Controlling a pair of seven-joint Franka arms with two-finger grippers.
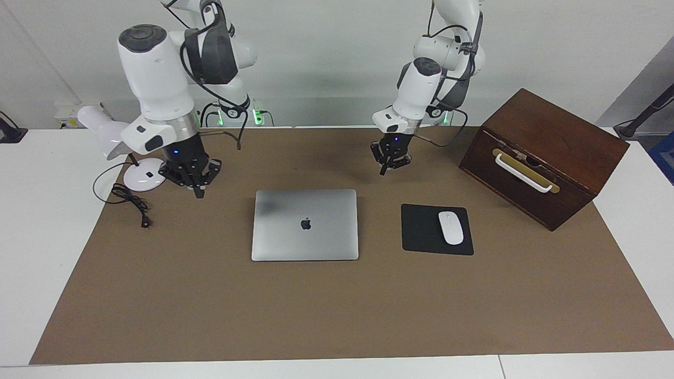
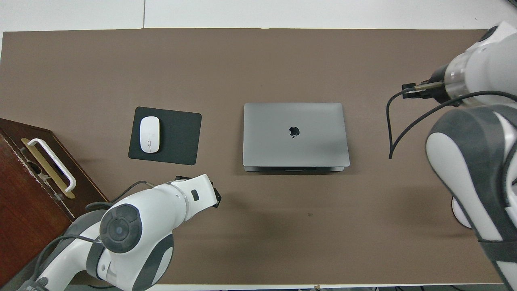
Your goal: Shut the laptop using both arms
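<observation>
Laptop (image 1: 305,225) lies lid-down, flat mid-counter (image 1: 210,305), beside mouse pad (image 1: 436,230); task looks done. Left end effector (image 1: 388,164) and right end effector (image 1: 196,185) hang fingers together, empty, clear of it, likely retracted.

The laptop (image 1: 305,225) lies mid-table on the mat (image 1: 337,316). Beside it, toward the left arm's end, a mouse (image 1: 451,227) rests on its pad (image 1: 421,234); the wooden box (image 1: 545,155) stands nearer the robots.

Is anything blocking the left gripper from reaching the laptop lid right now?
Probably not: the left gripper, shut, hangs over bare mat beside the closed laptop, with nothing between them; the mouse pad lies aside.
</observation>
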